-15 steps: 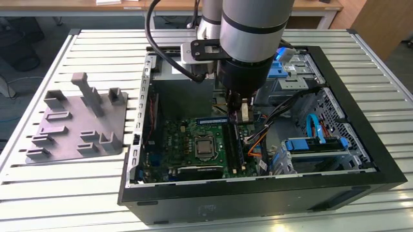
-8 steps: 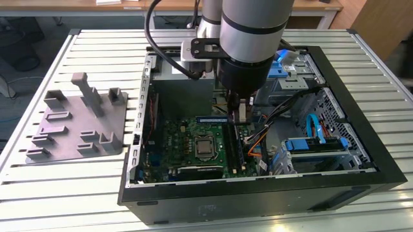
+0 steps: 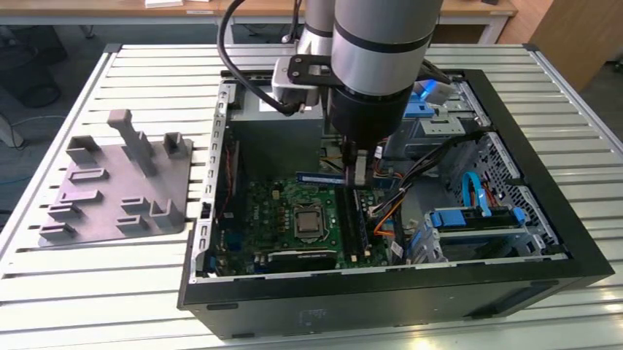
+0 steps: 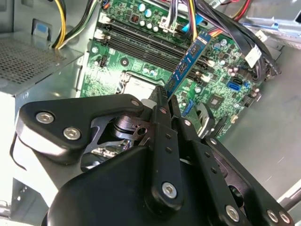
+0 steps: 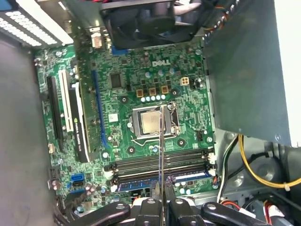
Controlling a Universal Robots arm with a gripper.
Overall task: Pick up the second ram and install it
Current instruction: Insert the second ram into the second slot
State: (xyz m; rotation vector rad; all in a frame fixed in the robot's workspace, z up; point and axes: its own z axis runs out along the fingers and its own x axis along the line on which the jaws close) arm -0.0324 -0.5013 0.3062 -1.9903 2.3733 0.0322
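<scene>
Hand: the hand [image 4: 165, 96] is closed, pinching the middle of the second ram [image 4: 189, 61].
Second ram: in the air above the motherboard [image 5: 127, 80], over its memory slots [image 5: 141, 165].
Fixture plate: the grey fixture plate [image 3: 107, 182] lies on the surface [image 3: 98, 292], well apart from the motherboard.

Above the gripper [image 4: 164, 96] you have a silver-grey cylindrical arm [image 3: 380, 73] ringed by a black band, with a black cable [image 3: 224, 58] looping alongside; the gripper itself is matte black, its flat linkage bars [image 4: 162, 150] pinned with round silver screws [image 4: 169, 189].
</scene>
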